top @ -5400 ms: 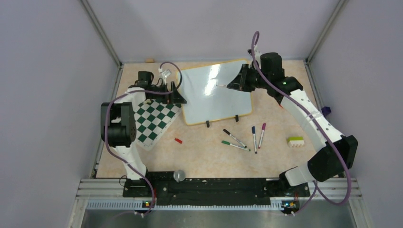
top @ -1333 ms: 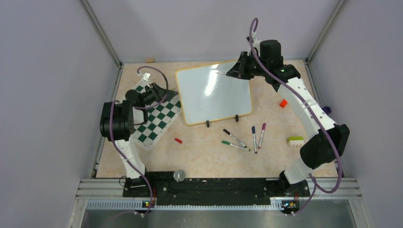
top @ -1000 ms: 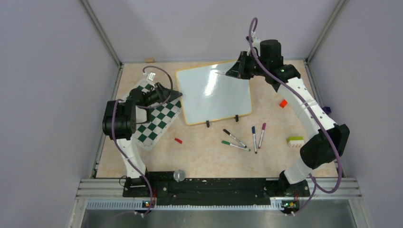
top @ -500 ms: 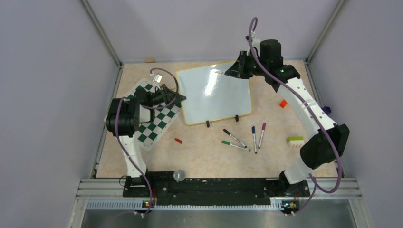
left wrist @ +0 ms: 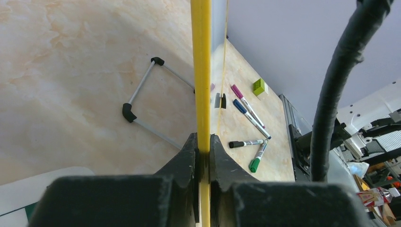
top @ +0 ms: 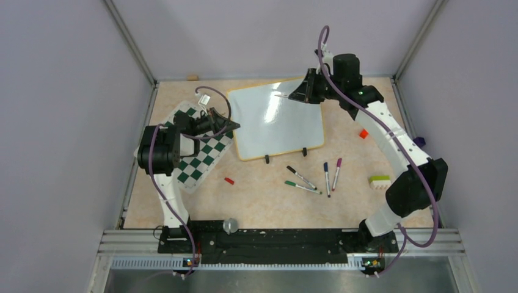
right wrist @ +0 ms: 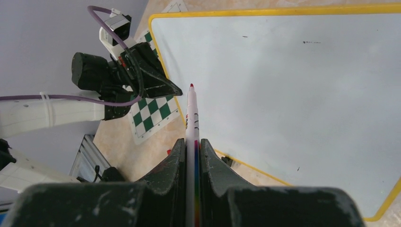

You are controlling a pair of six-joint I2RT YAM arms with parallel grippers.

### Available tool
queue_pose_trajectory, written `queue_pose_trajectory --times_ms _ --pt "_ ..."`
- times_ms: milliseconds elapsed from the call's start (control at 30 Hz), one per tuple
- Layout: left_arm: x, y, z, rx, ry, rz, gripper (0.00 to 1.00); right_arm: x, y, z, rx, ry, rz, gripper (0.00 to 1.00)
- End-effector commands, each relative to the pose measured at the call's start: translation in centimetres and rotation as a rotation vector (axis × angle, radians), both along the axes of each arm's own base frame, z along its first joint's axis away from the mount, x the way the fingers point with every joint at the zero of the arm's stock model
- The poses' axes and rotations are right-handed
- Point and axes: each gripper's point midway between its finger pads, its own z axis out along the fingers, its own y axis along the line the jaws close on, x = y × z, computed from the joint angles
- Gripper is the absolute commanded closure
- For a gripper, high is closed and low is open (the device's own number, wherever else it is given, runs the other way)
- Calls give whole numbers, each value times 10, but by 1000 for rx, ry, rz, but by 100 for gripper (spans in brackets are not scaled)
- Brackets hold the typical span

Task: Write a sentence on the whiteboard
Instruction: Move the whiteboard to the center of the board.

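Whiteboard (top: 278, 125) is showing no ink, left gripper (left wrist: 203, 144) clamping its nine-o'clock edge, right gripper (right wrist: 191, 147) clenching a red-tipped marker (right wrist: 192, 111) over twelve o'clock.

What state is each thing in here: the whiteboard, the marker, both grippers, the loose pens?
whiteboard: no writing yet, only faint specks.
left gripper: shut on the whiteboard's edge.
right gripper: shut on the marker.
marker: uncapped, red tip over the whiteboard; contact unclear.
four loose pens: capped, lying on the table.
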Motion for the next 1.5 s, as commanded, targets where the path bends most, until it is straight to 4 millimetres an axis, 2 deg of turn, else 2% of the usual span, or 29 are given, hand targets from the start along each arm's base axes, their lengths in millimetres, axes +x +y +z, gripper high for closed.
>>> queue_pose_trajectory --times_ms 0,300,367,467,833,1100,1467 --pt "-5 -6 5 13 -91 -43 100 2 -4 13 16 -46 -12 100" --pt "-12 -7 3 17 -84 -61 100 2 -7 9 0 -41 -25 100" --pt "-21 -21 1 18 -79 -103 100 1 -9 9 -4 -44 -28 100" --pt "-27 -28 0 17 -72 -122 100 -2 -13 11 -20 -55 -32 100" --pt "-37 -33 -3 20 -35 -139 100 -12 -30 12 -66 -91 -92 100" --pt "-44 -47 2 6 -98 -151 100 -17 -28 19 -60 -88 -115 100" --pt "-33 -57 5 -27 -97 -75 100 -13 -32 31 -81 -140 -121 100"
